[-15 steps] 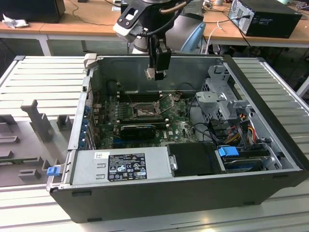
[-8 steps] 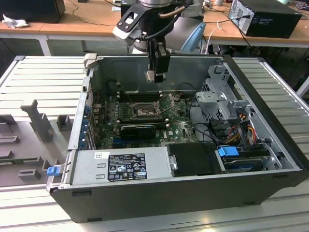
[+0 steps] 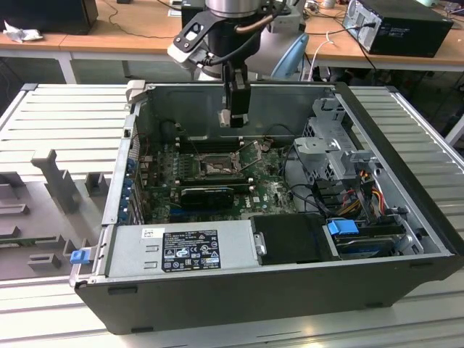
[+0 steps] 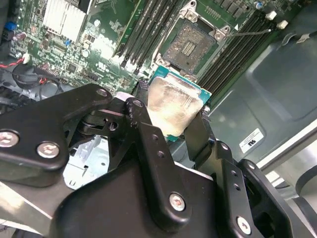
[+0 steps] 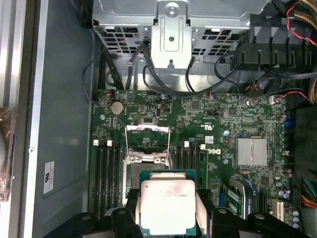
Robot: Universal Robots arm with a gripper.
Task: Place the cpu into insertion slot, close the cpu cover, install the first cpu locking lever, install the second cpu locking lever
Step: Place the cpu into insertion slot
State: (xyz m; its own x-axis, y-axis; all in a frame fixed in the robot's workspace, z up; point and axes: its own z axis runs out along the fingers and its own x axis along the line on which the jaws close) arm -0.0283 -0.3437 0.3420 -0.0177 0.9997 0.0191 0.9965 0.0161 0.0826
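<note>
A grey slatted metal table (image 3: 58, 109) bears an open black computer case (image 3: 290, 290). Inside it, the black two-fingered gripper (image 3: 233, 117) is clamped on the thin square silver-faced cpu (image 5: 167, 206), above and apart from the black-framed square insertion slot (image 4: 190, 44). The hinged silver cpu cover (image 5: 147, 144) stands open.

A lab workshop: cable-strewn wooden benches (image 3: 123, 38) (another computer (image 3: 406, 25) on one) behind a slatted metal table (image 3: 72, 116).

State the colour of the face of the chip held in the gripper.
Pale silver-beige metal face on the thin square cpu, green-rimmed; best in first wrist view.
</note>
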